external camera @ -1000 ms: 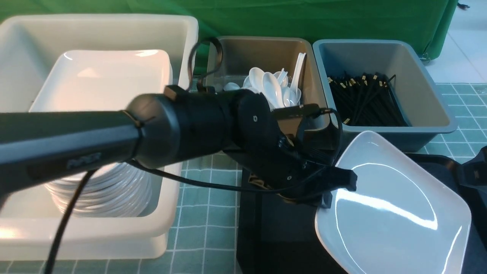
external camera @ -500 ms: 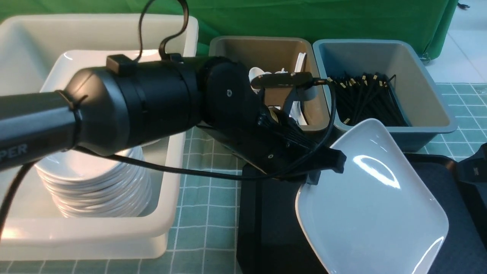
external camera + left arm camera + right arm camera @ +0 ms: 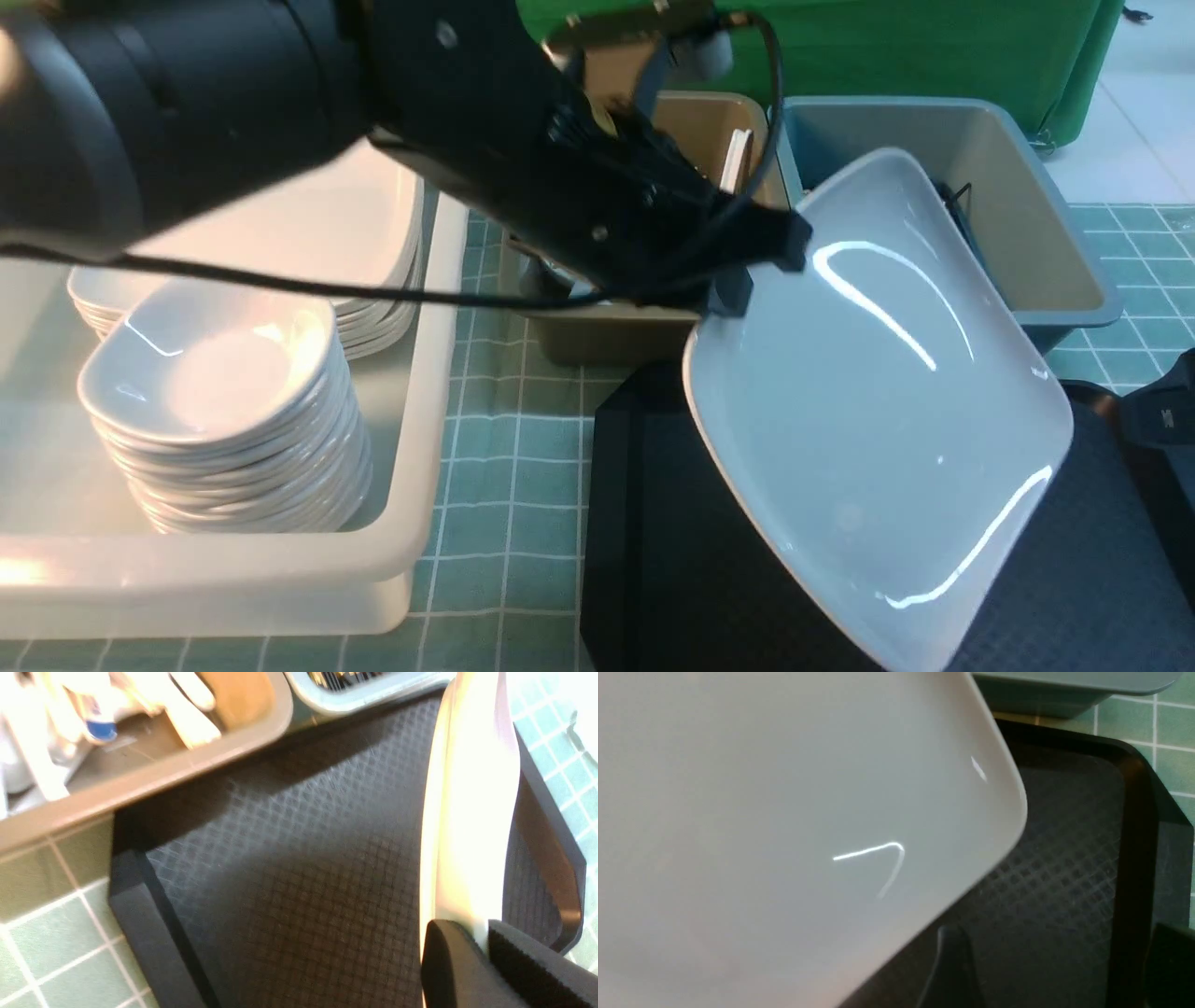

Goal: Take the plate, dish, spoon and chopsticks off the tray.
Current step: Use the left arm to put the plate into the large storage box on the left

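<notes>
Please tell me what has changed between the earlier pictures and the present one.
The left gripper has risen and moved somewhat to the left, carrying the plate up off the tray; the left arm no longer hides the dish stack. Nothing was newly grasped or released: the plate was already gripped. The tray, the white tub and the grey-blue tub stayed in place.
</notes>
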You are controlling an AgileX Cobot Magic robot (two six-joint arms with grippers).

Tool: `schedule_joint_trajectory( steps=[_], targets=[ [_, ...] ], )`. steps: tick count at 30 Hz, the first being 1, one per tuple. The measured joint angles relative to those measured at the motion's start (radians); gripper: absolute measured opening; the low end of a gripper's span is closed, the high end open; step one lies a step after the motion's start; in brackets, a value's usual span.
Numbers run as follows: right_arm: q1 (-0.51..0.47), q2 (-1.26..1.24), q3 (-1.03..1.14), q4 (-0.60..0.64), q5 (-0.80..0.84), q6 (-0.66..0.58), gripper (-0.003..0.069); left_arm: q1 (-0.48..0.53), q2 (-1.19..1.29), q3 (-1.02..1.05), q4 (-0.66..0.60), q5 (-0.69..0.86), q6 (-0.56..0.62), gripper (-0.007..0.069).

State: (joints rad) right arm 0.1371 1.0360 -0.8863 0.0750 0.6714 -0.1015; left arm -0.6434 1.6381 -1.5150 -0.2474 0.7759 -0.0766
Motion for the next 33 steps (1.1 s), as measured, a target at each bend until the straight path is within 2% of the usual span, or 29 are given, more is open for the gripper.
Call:
schedule_joint_trajectory(
  steps=[8, 20, 21, 25, 26, 27, 29, 30, 33],
  targets=[
    [0.0, 0.0, 0.0, 0.0, 0.0, 0.0, 0.0533, 0.119, -0.02, -0.071, 0.003, 0.091, 0.0, 0.0021],
    [0.0, 0.0, 0.0, 0.0, 0.0, 0.0, 0.0533, 0.424, -0.064, -0.204, -0.052, 0.177, 0.055, 0.0023],
    [0.0, 0.0, 0.0, 0.0, 0.0, 0.0, 0.0533, 0.495, -0.07, -0.214, -0.054, 0.184, 0.064, 0.0023],
    [0.0, 0.0, 0.0, 0.0, 0.0, 0.0, 0.0533, 0.663, -0.081, -0.215, -0.091, 0.189, 0.104, 0.0025],
    [0.0, 0.0, 0.0, 0.0, 0.0, 0.0, 0.0533, 0.719, -0.081, -0.215, -0.123, 0.192, 0.128, 0.0027],
    [0.0, 0.0, 0.0, 0.0, 0.0, 0.0, 0.0533, 0.729, -0.081, -0.215, -0.129, 0.192, 0.131, 0.0027],
    [0.0, 0.0, 0.0, 0.0, 0.0, 0.0, 0.0533, 0.843, -0.081, -0.215, -0.208, 0.195, 0.178, 0.0028],
    [0.0, 0.0, 0.0, 0.0, 0.0, 0.0, 0.0533, 0.851, -0.081, -0.215, -0.208, 0.195, 0.18, 0.0028],
    [0.0, 0.0, 0.0, 0.0, 0.0, 0.0, 0.0533, 0.982, -0.082, -0.215, -0.28, 0.188, 0.225, 0.0028]
  ],
)
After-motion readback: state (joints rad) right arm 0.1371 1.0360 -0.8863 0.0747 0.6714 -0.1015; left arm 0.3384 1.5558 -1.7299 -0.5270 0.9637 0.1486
